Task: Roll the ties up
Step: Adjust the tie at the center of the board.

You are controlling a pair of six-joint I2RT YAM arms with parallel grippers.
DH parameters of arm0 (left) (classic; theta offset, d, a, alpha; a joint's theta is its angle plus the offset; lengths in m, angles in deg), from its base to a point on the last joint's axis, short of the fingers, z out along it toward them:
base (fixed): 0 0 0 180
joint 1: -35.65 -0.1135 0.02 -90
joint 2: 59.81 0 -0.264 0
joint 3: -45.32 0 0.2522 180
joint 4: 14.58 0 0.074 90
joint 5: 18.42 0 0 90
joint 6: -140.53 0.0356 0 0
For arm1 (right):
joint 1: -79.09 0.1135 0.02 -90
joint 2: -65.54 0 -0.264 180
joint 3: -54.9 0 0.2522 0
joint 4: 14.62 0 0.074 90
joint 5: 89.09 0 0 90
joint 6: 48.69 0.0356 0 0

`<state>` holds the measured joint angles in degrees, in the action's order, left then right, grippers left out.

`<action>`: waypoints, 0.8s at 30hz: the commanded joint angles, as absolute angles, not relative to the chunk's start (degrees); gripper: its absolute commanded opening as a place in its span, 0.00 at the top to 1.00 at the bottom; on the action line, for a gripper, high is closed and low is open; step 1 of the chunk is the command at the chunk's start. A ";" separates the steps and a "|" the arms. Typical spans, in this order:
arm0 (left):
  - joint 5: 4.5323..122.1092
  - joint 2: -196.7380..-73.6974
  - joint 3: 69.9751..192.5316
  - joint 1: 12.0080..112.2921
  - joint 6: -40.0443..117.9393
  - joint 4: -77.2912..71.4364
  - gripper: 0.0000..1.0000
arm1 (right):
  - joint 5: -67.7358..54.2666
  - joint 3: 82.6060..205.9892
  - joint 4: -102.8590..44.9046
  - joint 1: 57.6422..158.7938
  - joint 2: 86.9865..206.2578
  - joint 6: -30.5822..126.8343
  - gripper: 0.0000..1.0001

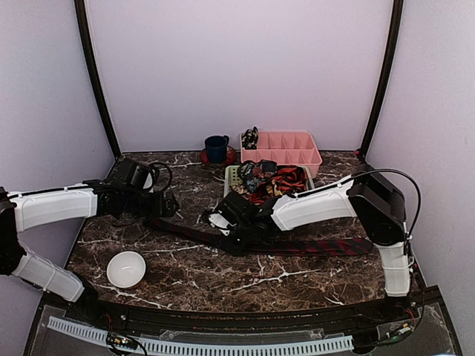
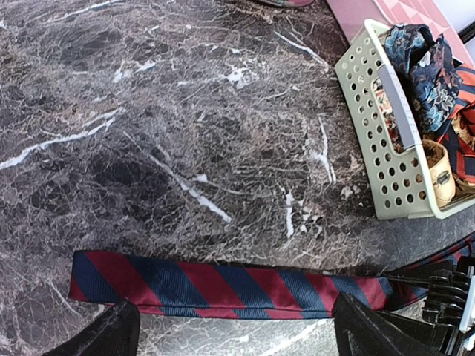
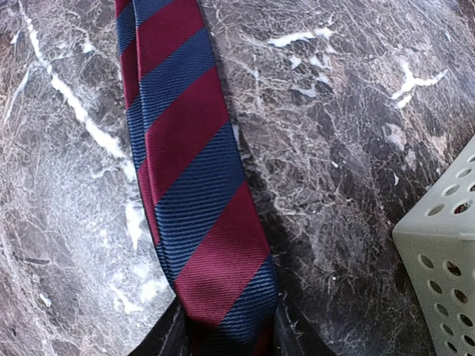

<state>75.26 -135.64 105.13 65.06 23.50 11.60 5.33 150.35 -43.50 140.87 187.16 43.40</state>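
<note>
A long tie (image 1: 319, 246) with red and dark blue diagonal stripes lies flat across the marble table (image 1: 193, 274). My right gripper (image 1: 236, 226) holds it near its middle. In the right wrist view the tie (image 3: 193, 170) runs down between the black fingers (image 3: 159, 335), and my gripper (image 3: 226, 337) is shut on it, bunching the cloth. My left gripper (image 1: 159, 204) hangs over the tie's left end. In the left wrist view it (image 2: 236, 319) is open, its fingers spread along the length of the flat tie (image 2: 223, 285). More ties (image 1: 278, 180) are piled in a green basket (image 1: 232, 176).
The perforated basket (image 2: 386, 148) stands just behind the tie, near both grippers. A pink divided tray (image 1: 297, 144) sits behind it. A blue cup (image 1: 217, 148) on a red saucer stands at the back. A white bowl (image 1: 126, 268) rests front left.
</note>
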 commanded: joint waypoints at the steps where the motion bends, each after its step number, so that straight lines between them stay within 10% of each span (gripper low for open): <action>1: 74.61 -135.61 106.75 64.83 24.02 15.73 0.07 | 10.09 148.56 -45.64 141.86 188.05 42.64 0.65; 24: 68.97 -138.25 105.66 65.23 32.28 12.73 0.32 | 4.50 141.28 -48.90 140.50 181.44 33.41 0.62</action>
